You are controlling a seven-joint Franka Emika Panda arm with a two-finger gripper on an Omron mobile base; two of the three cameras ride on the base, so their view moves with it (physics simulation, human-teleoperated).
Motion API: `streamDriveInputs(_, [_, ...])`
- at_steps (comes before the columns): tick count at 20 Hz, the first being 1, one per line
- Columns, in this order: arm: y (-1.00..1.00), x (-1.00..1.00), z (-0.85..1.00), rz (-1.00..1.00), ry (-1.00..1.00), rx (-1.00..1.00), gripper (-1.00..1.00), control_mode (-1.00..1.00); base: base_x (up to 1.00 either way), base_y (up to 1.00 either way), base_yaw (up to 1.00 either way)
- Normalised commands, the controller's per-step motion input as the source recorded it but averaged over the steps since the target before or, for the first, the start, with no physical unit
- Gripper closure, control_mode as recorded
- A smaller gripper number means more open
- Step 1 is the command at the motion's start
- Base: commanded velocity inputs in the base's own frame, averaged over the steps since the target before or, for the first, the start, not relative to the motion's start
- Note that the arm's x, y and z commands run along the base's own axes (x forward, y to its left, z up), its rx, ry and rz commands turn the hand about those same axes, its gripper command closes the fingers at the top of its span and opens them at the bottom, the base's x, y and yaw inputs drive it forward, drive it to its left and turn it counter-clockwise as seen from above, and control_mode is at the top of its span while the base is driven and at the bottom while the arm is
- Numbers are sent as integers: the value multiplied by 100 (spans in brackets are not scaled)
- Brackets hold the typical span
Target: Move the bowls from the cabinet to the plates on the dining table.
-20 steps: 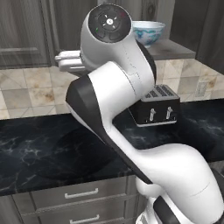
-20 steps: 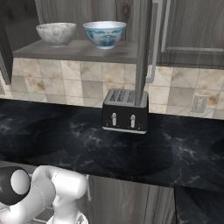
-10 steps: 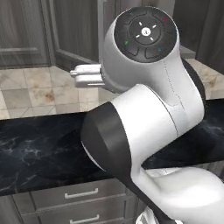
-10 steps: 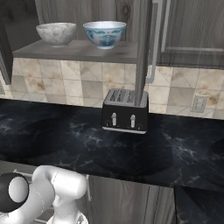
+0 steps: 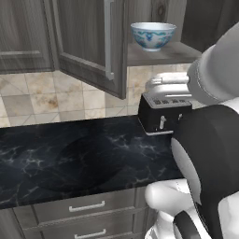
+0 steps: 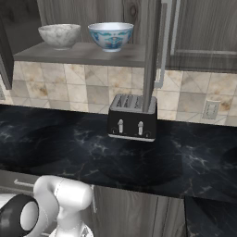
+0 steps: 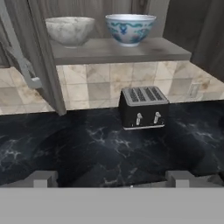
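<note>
I see both bowls upright, rims up, side by side on the open cabinet shelf: grey bowl left, blue bowl right. The toaster stands on the counter below. My gripper is released, fingertips spread wide, well short of the shelf.

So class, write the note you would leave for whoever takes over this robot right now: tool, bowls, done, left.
Tool: open, holding nothing, facing the cabinet shelf from a distance.
Bowls: grey marbled bowl and blue-patterned bowl sit side by side on the shelf, above the toaster.
Done: cabinet doors open.
Left: carry both bowls to the plates on the dining table.
</note>
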Motion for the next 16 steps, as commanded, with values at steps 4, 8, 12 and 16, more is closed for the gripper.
streamDriveInputs(4, [-100, 31, -31, 0, 3, 0, -100, -100, 0, 0, 0])
streamDriveInputs(8, [-94, 80, -34, 0, 6, 1, -100, -100, 0, 0, 0])
streamDriveInputs(12, [-43, 94, -8, 0, 0, 2, -100, -100, 0, 0, 0])
streamDriveInputs(16, [-22, 97, 0, 0, 0, 1, -100, -100, 0, 0, 0])
